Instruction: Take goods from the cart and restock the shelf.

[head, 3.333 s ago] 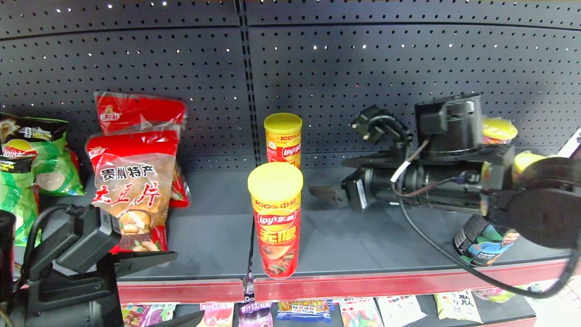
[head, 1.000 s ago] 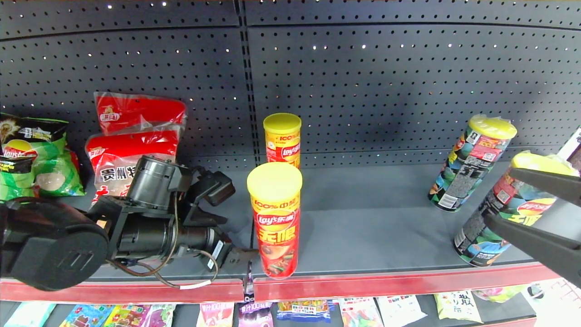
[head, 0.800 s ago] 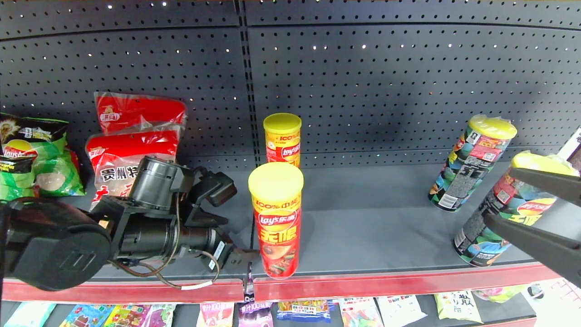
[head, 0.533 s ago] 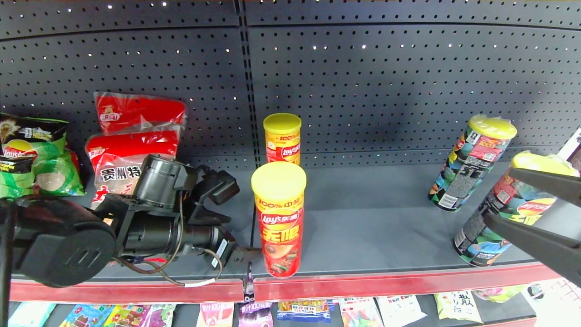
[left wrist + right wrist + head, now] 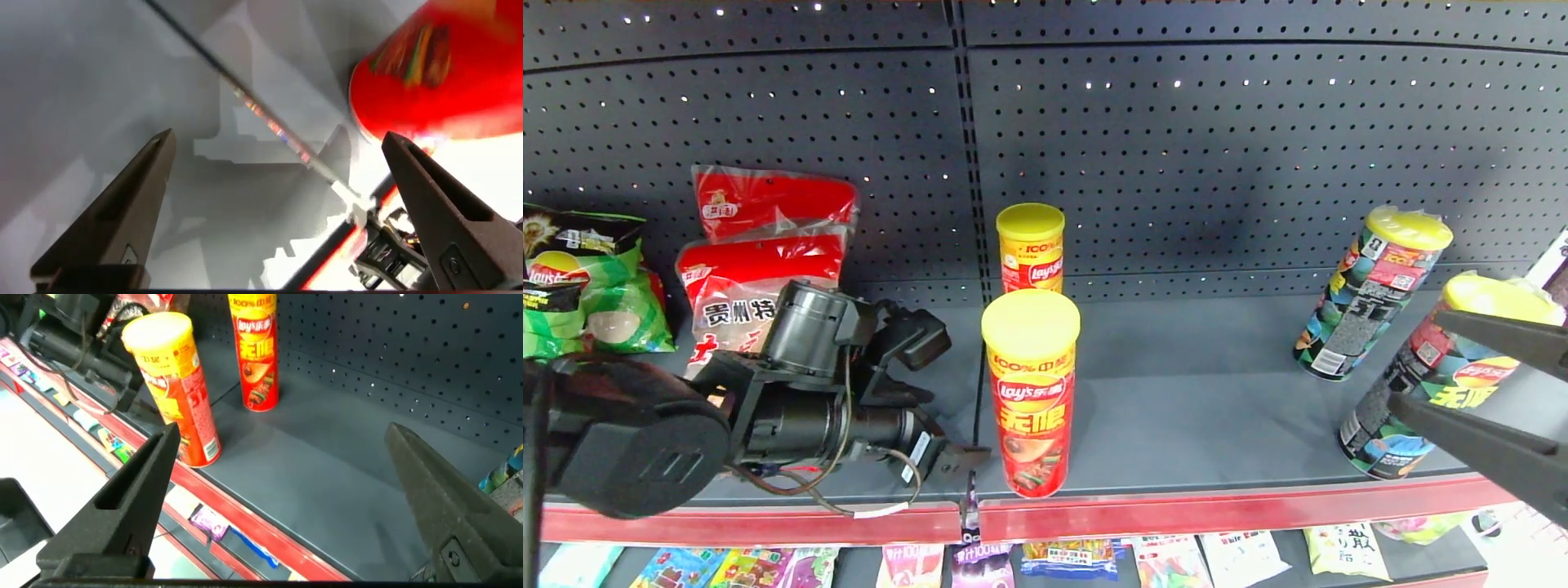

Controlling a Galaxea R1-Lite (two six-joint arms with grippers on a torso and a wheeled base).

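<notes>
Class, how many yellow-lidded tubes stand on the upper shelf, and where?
4: red front tube at the shelf edge; red rear tube behind it; patterned rear tube and patterned front tube on the right. More may hide off-frame.

On the shelf (image 5: 1176,408), the front can (image 5: 1031,392) stands at the edge near the middle, and the rear can (image 5: 1031,247) stands right behind it, by the back panel (image 5: 1176,163). To their left, bags (image 5: 760,269) lean on the panel, one before another. The left end effector (image 5: 274,159) sits just left of the front can, before the bags. Two more cans (image 5: 1372,294) stand at the right end, one behind the other. The right end effector (image 5: 1417,357) is before the nearer one.
</notes>
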